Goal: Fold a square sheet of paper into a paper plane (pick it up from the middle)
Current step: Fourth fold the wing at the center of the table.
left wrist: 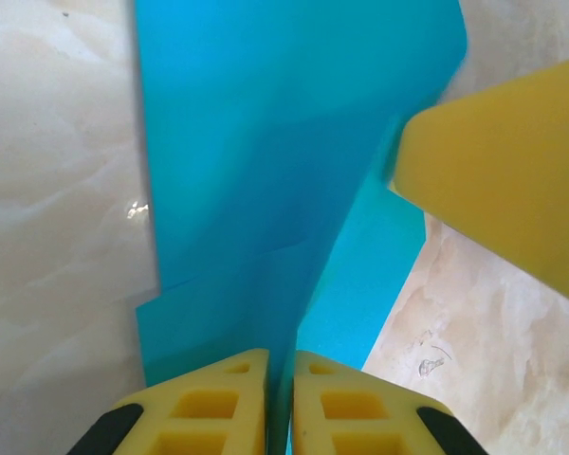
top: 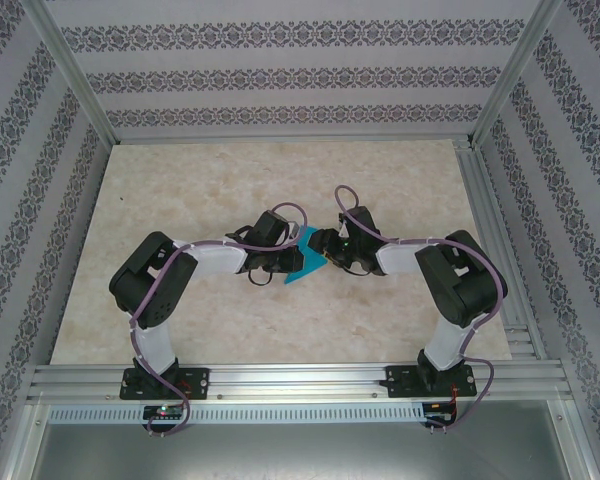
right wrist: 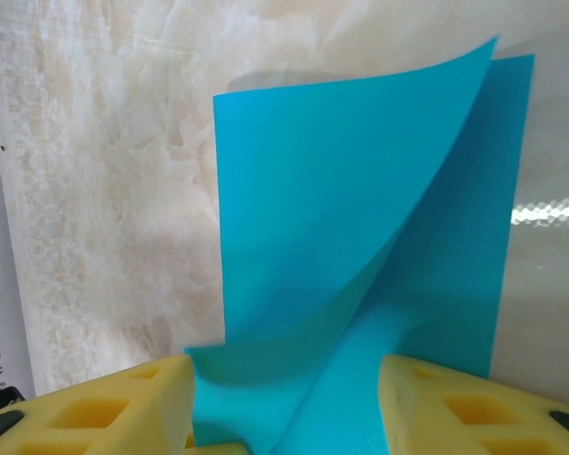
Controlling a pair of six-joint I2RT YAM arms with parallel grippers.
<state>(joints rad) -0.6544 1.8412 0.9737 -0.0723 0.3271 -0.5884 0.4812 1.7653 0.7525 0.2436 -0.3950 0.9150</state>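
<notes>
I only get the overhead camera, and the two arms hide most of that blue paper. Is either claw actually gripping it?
Observer: Not yet. The left wrist view shows the left gripper closing on the square sheet of paper, which is between its jaws.
Operator: And the other claw?
Observer: The right gripper is open, its jaws standing apart on either side of the paper.
Operator: Is the sheet lying flat?
Observer: No. From the right wrist, one layer curls up over another beneath it.
</notes>
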